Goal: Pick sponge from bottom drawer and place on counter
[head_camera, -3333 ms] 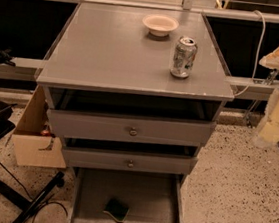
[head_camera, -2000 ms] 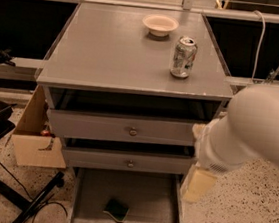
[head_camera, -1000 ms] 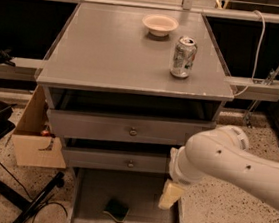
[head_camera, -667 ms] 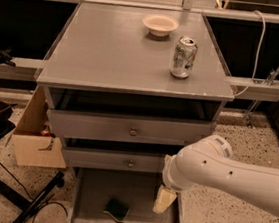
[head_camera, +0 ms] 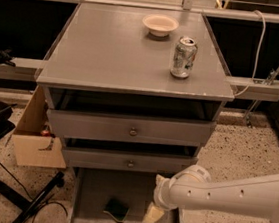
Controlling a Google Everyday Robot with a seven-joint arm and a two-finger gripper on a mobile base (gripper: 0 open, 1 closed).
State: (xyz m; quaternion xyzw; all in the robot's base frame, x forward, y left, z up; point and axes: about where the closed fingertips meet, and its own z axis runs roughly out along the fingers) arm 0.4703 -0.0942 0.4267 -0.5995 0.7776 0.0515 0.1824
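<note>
The sponge [head_camera: 116, 209], dark green face up, lies on the floor of the open bottom drawer [head_camera: 92, 193], left of its middle. My gripper [head_camera: 153, 215] hangs at the end of the white arm that reaches in from the right. It sits low over the drawer, a short way right of the sponge and apart from it. The counter [head_camera: 111, 50] is the grey cabinet top above.
A silver can [head_camera: 184, 57] and a small pale bowl [head_camera: 160, 24] stand on the counter's far right part. The two upper drawers [head_camera: 130, 130] are partly pulled out. A cardboard box [head_camera: 33, 136] and a black stand leg [head_camera: 33, 202] sit left of the cabinet.
The arm has swung in from the right and come down from beside the counter to the bottom drawer, with the gripper moving left toward the sponge. The sponge has not moved.
</note>
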